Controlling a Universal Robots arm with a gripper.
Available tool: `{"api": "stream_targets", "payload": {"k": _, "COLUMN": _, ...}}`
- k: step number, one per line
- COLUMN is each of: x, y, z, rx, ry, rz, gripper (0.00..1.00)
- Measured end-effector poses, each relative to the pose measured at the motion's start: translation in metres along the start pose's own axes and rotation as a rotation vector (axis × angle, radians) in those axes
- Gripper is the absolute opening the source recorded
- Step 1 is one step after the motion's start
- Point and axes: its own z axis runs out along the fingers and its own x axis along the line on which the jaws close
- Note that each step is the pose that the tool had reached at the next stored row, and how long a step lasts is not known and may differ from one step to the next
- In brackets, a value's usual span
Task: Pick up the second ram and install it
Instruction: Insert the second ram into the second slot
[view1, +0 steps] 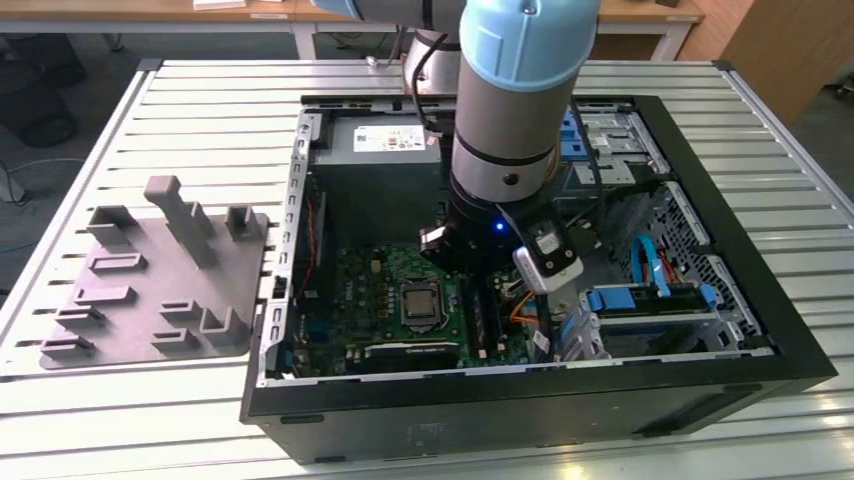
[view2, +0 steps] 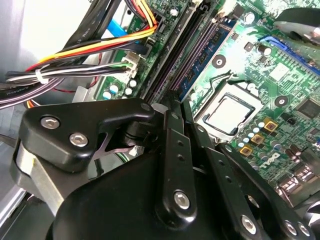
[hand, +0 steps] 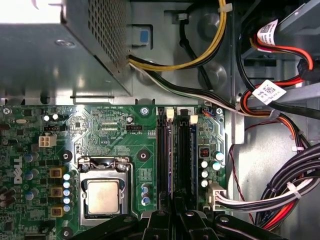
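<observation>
Noted black claw (hand: 172, 214) pinched nearly shut on slim dark circuit-board strip (hand: 171, 160), edge-on beside long black socket (hand: 162, 160) of green motherboard (hand: 115, 130); judged light, stiff, fragile, best gripped along top edge.

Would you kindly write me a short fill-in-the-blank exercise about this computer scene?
1. The grey plastic tray lies to the exterior view's ___ of the computer case.
2. The processor sits on a ___ motherboard.
3. In the first wrist view the gripper is nearest the two long ___ memory sockets.
Missing words: left; green; black.
</observation>
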Motion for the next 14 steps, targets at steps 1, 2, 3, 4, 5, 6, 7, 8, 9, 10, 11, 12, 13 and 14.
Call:
{"api": "stream_targets", "payload": {"k": 1, "x": -0.0002, "y": 0.0000, "z": 0.0002, "rx": 0.0013, "ry": 0.0000, "rz": 0.000, "gripper": 0.14}}
{"api": "stream_targets", "payload": {"k": 2, "x": -0.0003, "y": 0.0000, "z": 0.0003, "rx": 0.0026, "ry": 0.0000, "rz": 0.000, "gripper": 0.14}}
{"api": "stream_targets", "payload": {"k": 3, "x": -0.0004, "y": 0.0000, "z": 0.0005, "rx": 0.0037, "ry": 0.0000, "rz": 0.001, "gripper": 0.14}}
{"api": "stream_targets", "payload": {"k": 4, "x": -0.0005, "y": 0.0000, "z": 0.0008, "rx": 0.0048, "ry": -0.0001, "rz": 0.001, "gripper": 0.14}}
{"api": "stream_targets", "payload": {"k": 5, "x": -0.0007, "y": 0.0000, "z": 0.0010, "rx": 0.0064, "ry": -0.0002, "rz": 0.001, "gripper": 0.14}}
{"api": "stream_targets", "payload": {"k": 6, "x": -0.0007, "y": 0.0000, "z": 0.0013, "rx": 0.0080, "ry": -0.0002, "rz": 0.001, "gripper": 0.14}}
{"api": "stream_targets", "payload": {"k": 7, "x": -0.0007, "y": 0.0000, "z": 0.0015, "rx": 0.0096, "ry": -0.0002, "rz": 0.001, "gripper": 0.14}}
{"api": "stream_targets", "payload": {"k": 8, "x": -0.0008, "y": 0.0000, "z": 0.0016, "rx": 0.0110, "ry": -0.0003, "rz": 0.001, "gripper": 0.14}}
{"api": "stream_targets", "payload": {"k": 9, "x": -0.0008, "y": -0.0001, "z": 0.0017, "rx": 0.0122, "ry": -0.0003, "rz": 0.001, "gripper": 0.14}}
{"api": "stream_targets", "payload": {"k": 10, "x": -0.0007, "y": -0.0001, "z": 0.0018, "rx": 0.0130, "ry": -0.0003, "rz": 0.001, "gripper": 0.14}}
{"api": "stream_targets", "payload": {"k": 11, "x": -0.0007, "y": -0.0001, "z": 0.0019, "rx": 0.0136, "ry": -0.0003, "rz": 0.001, "gripper": 0.14}}
{"api": "stream_targets", "payload": {"k": 12, "x": -0.0007, "y": -0.0001, "z": 0.0020, "rx": 0.0138, "ry": -0.0003, "rz": 0.001, "gripper": 0.14}}
{"api": "stream_targets", "payload": {"k": 13, "x": -0.0008, "y": 0.0000, "z": 0.0020, "rx": 0.0137, "ry": -0.0004, "rz": 0.001, "gripper": 0.14}}
{"api": "stream_targets", "payload": {"k": 14, "x": -0.0008, "y": 0.0001, "z": 0.0021, "rx": 0.0137, "ry": -0.0004, "rz": 0.001, "gripper": 0.14}}
